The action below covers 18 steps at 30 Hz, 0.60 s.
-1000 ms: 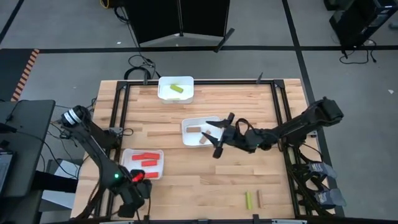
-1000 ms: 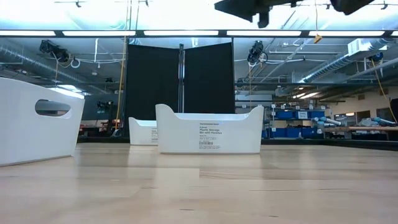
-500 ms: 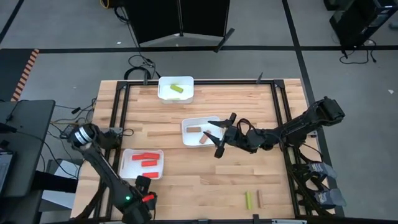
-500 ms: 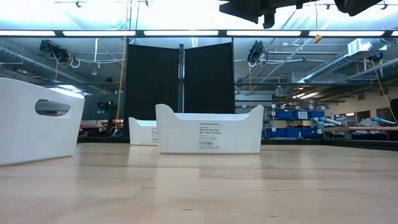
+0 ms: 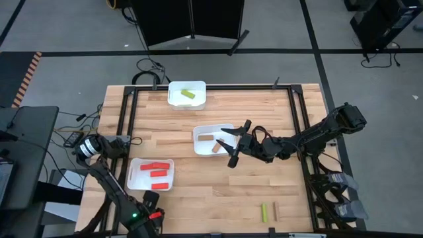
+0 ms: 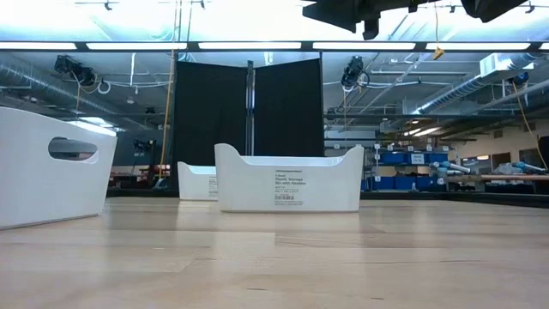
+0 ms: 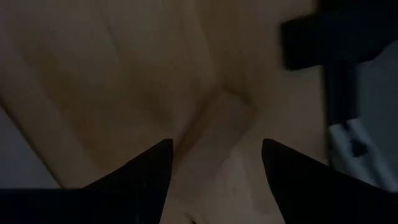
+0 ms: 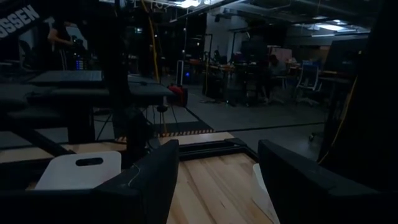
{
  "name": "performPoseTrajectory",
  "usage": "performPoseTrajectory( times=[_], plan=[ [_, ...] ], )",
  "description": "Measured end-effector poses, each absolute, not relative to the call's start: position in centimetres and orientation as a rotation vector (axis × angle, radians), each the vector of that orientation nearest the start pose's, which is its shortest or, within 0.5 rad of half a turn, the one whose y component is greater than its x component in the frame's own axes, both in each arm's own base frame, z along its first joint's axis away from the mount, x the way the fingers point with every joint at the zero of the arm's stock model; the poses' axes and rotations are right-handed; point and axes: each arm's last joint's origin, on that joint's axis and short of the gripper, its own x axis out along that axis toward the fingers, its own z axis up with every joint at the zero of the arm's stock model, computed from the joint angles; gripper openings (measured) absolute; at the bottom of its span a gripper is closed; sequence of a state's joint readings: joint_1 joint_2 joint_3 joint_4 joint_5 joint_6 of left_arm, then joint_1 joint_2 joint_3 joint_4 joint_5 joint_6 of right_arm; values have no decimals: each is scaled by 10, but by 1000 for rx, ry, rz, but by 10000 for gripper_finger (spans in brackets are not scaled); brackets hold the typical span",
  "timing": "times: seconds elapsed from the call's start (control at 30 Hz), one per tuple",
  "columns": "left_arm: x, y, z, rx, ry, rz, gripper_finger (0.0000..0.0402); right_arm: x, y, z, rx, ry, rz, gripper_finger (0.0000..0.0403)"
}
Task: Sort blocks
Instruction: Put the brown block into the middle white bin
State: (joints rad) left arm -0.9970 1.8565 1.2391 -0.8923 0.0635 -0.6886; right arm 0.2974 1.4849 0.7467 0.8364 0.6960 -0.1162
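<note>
3 blocks remained unsorted, one under the left gripper and 2 near the table's front edge, right of centre: a yellow-green block (image 5: 263, 212) and a tan block (image 5: 275, 211) just beside it, lying parallel, their long axes running front to back, ends pointing toward the far edge.

The rest looked sorted. 4 red blocks (image 5: 154, 170) lay in the front-left tray (image 5: 134, 181), a yellow-green one (image 5: 188, 95) in the far tray (image 5: 174, 101), and 2 tan ones (image 5: 207, 137) in the middle tray (image 5: 197, 149), one close under the right gripper.

The right gripper (image 5: 232, 144) hung over the middle tray's right edge, fingers spread wide and holding nothing. The loose pair lay toward the front edge from it and slightly right, so this arm seemed the nearer one; its fingers would probably need to straddle a block across its short width.

The left gripper (image 5: 147, 218) sat at the front-left edge, well apart from the pair, fingers (image 7: 152, 171) parted and empty over a block lying on the wood.
</note>
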Motion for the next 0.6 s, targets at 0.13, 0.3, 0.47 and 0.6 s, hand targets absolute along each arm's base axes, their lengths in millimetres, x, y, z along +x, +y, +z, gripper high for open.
performPoseTrajectory(
  times=[0.13,0.3,0.47,0.6],
  plan=[
    [177,-277,159,173,1579,-284,253,300,73,255,-67,-64,-403,230],
    [177,-277,148,132,1552,-322,253,300,73,255,-67,-64,-403,227],
    [174,-272,141,127,1559,-311,246,300,73,255,-67,-64,-403,226],
    [174,-270,140,140,1551,-290,209,300,73,255,-67,-64,-403,226]
  ],
)
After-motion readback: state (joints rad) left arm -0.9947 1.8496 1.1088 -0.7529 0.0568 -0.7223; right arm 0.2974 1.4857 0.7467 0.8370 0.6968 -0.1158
